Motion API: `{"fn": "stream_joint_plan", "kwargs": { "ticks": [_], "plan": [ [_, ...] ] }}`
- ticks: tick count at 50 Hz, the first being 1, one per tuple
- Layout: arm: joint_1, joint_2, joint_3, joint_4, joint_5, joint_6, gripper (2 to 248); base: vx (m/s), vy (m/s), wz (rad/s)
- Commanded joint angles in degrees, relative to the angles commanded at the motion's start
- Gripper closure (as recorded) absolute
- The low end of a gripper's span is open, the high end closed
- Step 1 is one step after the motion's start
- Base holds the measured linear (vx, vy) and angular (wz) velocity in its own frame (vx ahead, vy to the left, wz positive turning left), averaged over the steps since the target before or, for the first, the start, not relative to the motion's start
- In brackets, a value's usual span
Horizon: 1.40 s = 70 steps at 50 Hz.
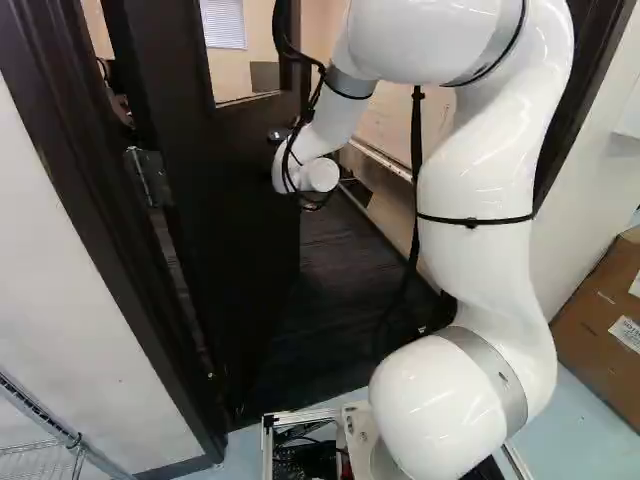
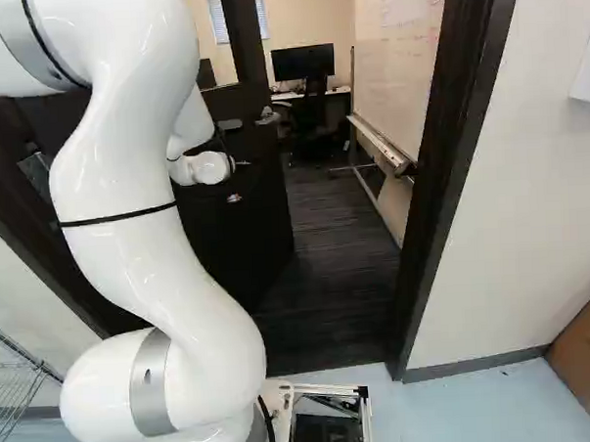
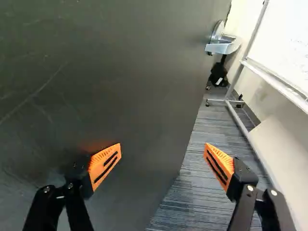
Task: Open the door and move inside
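Observation:
The dark door (image 2: 261,227) stands partly open into the room beyond. In the right base view my gripper (image 2: 238,165) is small beside the door's face, mostly hidden behind the wrist. The wrist view shows the gripper (image 3: 162,154) wide open with nothing held. One orange pad (image 3: 105,164) is close to the door (image 3: 106,72), with an orange glow on its surface; touching or not, I cannot tell. The other pad (image 3: 219,163) stands out past the door's free edge, over the floor. A silver lever handle (image 3: 224,45) sits farther ahead at that edge.
The doorway has a dark right jamb (image 2: 450,175) and a left jamb (image 1: 110,230). Dark floor (image 2: 335,249) runs inward beside the door. A whiteboard (image 2: 396,70) on a wheeled stand lines the room's right side; a desk with a monitor (image 2: 303,62) is at the back. Cardboard box (image 1: 600,320) outside, right.

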Motion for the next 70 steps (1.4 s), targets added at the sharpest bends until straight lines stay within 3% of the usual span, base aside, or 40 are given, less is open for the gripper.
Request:
{"fn": "stream_joint_plan", "kwargs": {
  "ticks": [33, 70],
  "plan": [
    [3.2, -7.9, -10.0, -4.4, 0.0, 0.0, 3, 0.0, 0.0, 0.0],
    [6.7, -17.2, -22.3, -11.8, 0.0, 0.0, 3, 0.0, 0.0, 0.0]
  ]
}}
